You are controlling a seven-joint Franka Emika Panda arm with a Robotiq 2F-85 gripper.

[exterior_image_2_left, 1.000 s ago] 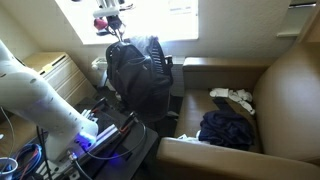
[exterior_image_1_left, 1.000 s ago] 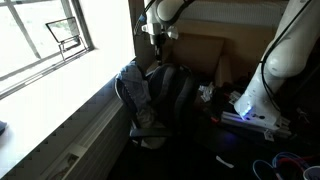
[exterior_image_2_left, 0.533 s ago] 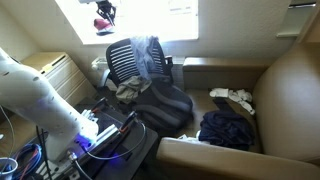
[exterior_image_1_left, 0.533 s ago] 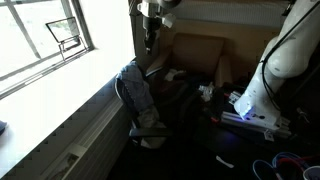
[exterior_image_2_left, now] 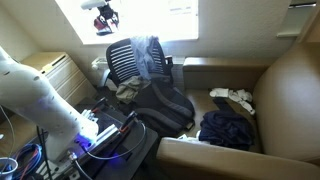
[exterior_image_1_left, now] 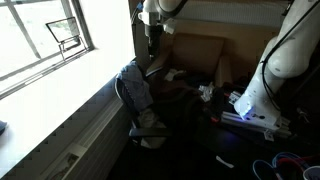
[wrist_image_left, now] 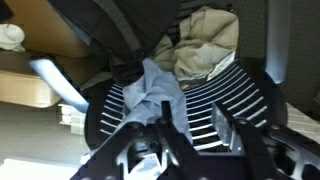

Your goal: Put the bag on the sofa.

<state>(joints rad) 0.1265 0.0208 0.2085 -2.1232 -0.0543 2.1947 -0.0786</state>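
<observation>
Seen from the wrist, the claw (wrist_image_left: pixel 192 138) hangs released, fingers apart with nothing between them, above the slatted back of the swivel chair (wrist_image_left: pixel 240 95), where a grey-blue garment (wrist_image_left: pixel 155 95) is draped. Past that, the black bag (exterior_image_2_left: pixel 162 100) lies slumped on the chair's seat, well below the claw and clear of it, just beside the sofa (exterior_image_2_left: pixel 285 90). Farther off, the brown sofa's seat carries a dark blue heap of cloth (exterior_image_2_left: pixel 225 128) and a pale rag (exterior_image_2_left: pixel 232 97).

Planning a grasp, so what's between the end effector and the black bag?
The swivel chair's mesh backrest with a grey-blue garment draped over it, shown in an exterior view.
</observation>
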